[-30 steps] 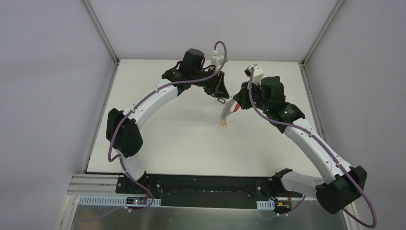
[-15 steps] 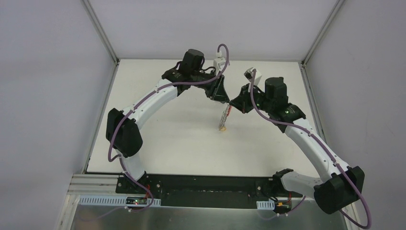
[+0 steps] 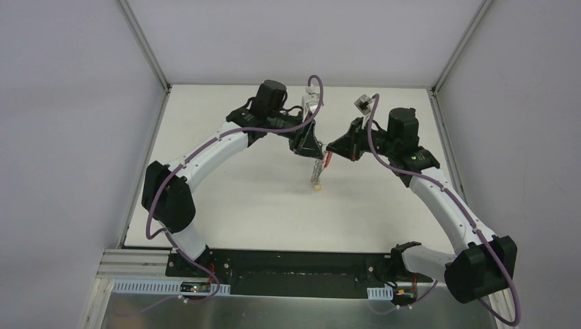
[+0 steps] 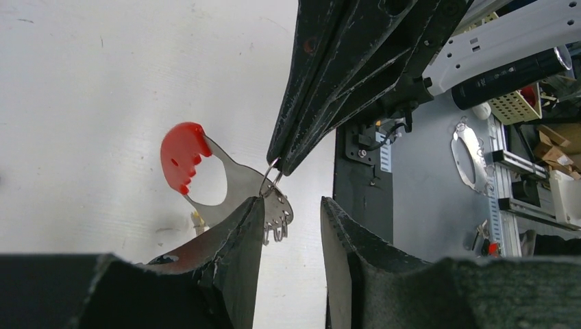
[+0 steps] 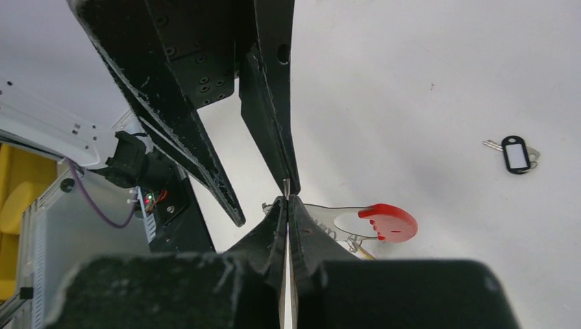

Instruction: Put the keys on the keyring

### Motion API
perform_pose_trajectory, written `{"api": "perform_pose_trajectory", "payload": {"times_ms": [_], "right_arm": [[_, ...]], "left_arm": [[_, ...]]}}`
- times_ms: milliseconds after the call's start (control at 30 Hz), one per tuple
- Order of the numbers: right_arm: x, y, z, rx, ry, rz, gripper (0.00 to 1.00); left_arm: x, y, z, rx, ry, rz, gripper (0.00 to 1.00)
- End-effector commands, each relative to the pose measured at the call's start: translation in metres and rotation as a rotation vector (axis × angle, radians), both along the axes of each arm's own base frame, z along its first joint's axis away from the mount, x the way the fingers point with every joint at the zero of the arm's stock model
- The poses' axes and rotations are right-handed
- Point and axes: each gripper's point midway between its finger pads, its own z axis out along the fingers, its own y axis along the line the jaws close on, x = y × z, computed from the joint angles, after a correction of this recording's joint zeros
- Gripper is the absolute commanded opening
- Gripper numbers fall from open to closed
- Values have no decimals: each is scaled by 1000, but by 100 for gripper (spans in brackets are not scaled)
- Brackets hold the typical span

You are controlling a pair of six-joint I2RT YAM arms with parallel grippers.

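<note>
A silver metal piece with wire loops hangs with a yellow head at the low end. My right gripper is shut on a silver ring at the top of the piece. Its curved red handle sticks out to one side and also shows in the left wrist view. My left gripper is open, its jaws on either side of the hanging piece, the left finger against it. The keyring, a small black oval loop, lies apart on the table.
The white table is walled by grey panels on three sides. A black base rail runs along the near edge. Both arms meet at the middle back of the table.
My right gripper has carried the metal piece slightly toward the near edge, and it now hangs straighter. My left gripper has moved toward the near edge until its open jaws are around the piece.
</note>
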Motion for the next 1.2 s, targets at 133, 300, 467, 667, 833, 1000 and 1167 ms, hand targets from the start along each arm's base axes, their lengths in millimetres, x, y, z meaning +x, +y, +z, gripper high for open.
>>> {"api": "perform_pose_trajectory", "payload": {"times_ms": [133,300,467,667,833,1000,1167], "right_arm": [[-13,6,20,112,-39,140,0],[-19,5,20,136,-23,173,0],[-20,5,21,149,-23,181,0],[-18,6,21,165,-12,179,0],[-17,5,19,168,-10,178,0],[-16,5,16,169,-5,176,0],[-16,5,17,172,-5,176,0]], "left_arm": [[-8,4,29,-84,-96,-23,37],[-5,8,32,-98,-101,-4,33],[-5,5,34,-124,-75,-1,27],[-5,1,32,-133,-59,3,22],[-4,-1,35,-143,-51,7,17],[-4,-2,37,-153,-35,4,13],[-6,-2,34,-150,-24,-1,8]]}}
